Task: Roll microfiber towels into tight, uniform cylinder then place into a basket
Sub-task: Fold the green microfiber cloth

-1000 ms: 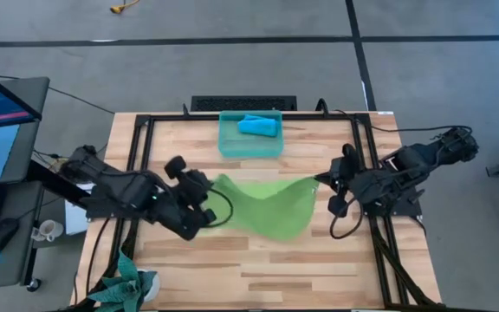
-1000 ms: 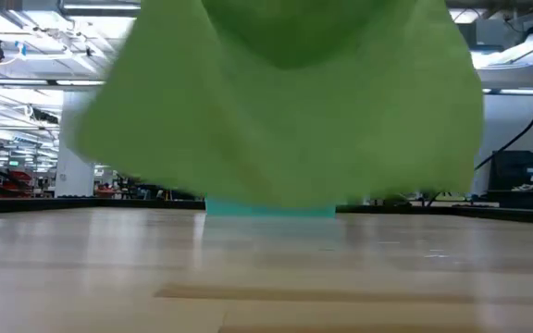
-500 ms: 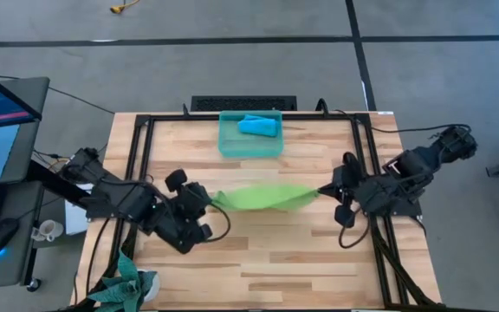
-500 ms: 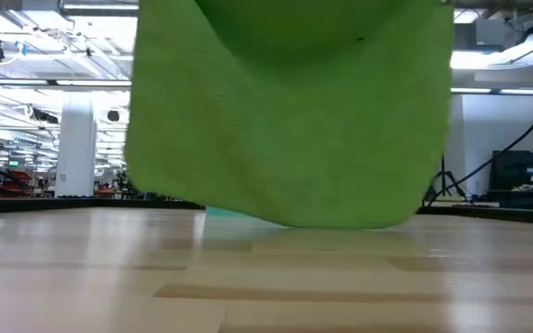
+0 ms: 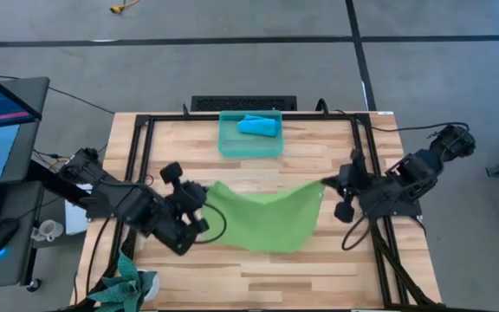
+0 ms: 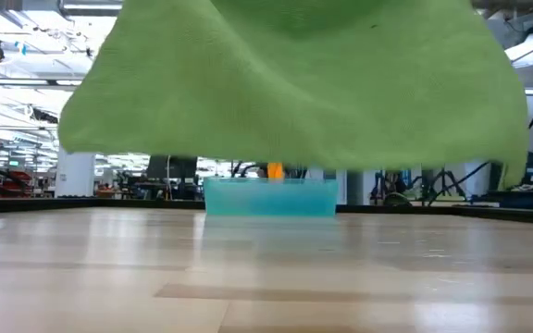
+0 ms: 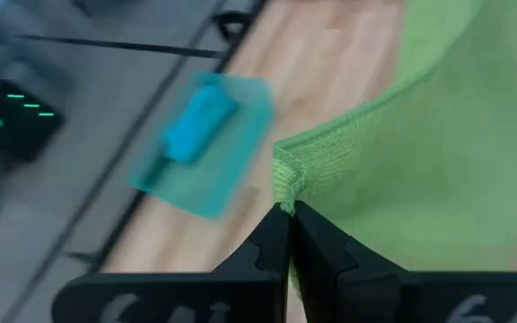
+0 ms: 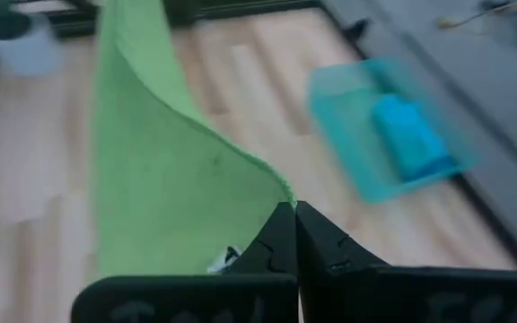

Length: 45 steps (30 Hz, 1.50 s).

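- The lime green towel (image 5: 268, 217) hangs stretched between the two arms at the centre of the high view; its slack top edge runs left to right across the frame, and the body sags towards the lower part of the picture over the wooden table (image 5: 319, 277).
- The left gripper (image 5: 199, 192), left of centre, is clamped on the towel's left top corner; its wrist view shows the dark fingers pressed together on the hemmed corner (image 7: 285, 175).
- The right gripper (image 5: 327, 182), right of centre, pinches the opposite corner, fingers closed on the edge.
- Each arm sits at its own end of the towel, so neither is nearer; judging from this, laying it flat for rolling depends on both corners coming down level, with the long edge kept parallel to the table's front.
- The teal basket (image 5: 249, 146) stands at upper centre of the high view, beyond the towel and well apart from it; the sky blue towel (image 5: 258, 126) lies rolled inside.
- In the low view the green cloth fills the upper frame, with both grippers out of frame; only the basket's front wall (image 6: 268, 198) shows beneath the hem.
- Whether the hem touches the table cannot be told from above; the low view suggests it hangs clear.
- Both wrist views are motion-blurred.
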Each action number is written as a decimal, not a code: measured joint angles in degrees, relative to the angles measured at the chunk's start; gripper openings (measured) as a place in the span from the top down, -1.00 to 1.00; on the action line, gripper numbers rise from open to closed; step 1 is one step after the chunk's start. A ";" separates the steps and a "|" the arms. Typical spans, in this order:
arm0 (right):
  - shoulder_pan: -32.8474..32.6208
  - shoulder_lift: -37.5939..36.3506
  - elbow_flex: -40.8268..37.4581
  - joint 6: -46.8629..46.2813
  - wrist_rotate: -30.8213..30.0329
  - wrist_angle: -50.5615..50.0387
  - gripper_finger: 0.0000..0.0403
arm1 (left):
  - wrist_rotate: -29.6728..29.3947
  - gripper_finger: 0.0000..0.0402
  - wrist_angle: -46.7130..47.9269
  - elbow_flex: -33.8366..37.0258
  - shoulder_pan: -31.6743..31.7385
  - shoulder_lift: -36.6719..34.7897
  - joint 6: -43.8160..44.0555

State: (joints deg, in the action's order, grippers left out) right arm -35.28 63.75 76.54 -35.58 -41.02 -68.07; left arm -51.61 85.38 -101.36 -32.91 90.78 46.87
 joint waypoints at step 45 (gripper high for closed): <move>-12.18 30.55 -15.20 -19.45 22.68 13.67 0.96 | 17.76 1.00 -53.02 42.09 -11.79 0.35 27.95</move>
State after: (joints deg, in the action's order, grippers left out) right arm -47.46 94.30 61.34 -55.02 -18.34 -54.40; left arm -33.85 32.35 -59.27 -44.70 91.13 74.82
